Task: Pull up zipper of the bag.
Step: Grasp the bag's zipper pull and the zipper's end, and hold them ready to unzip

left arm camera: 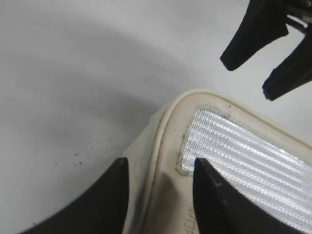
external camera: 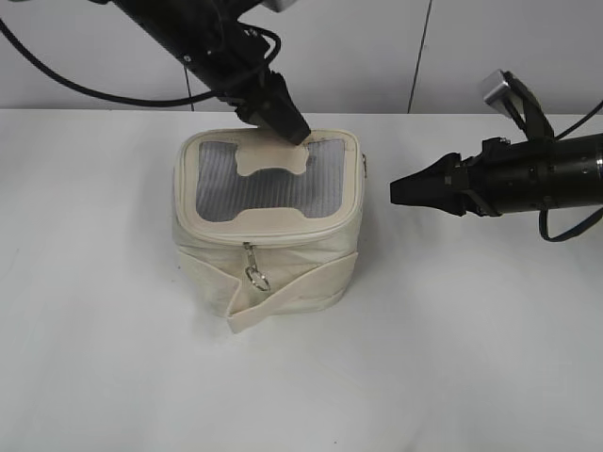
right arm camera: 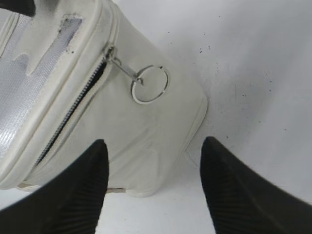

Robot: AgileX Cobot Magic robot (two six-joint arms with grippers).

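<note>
Bag [external camera: 267, 231] mid-table. Left gripper [external camera: 281, 121] presses its back top edge, fingers apart, holding nothing. Right gripper [right arm camera: 153, 187] wide, empty, facing zipper [right arm camera: 73, 109] ring [right arm camera: 150, 84]: pinch ring squarely, pull along track while left steadies.

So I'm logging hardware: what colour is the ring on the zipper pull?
Silver metal ring, clearest in the right wrist view against the cream bag.
</note>
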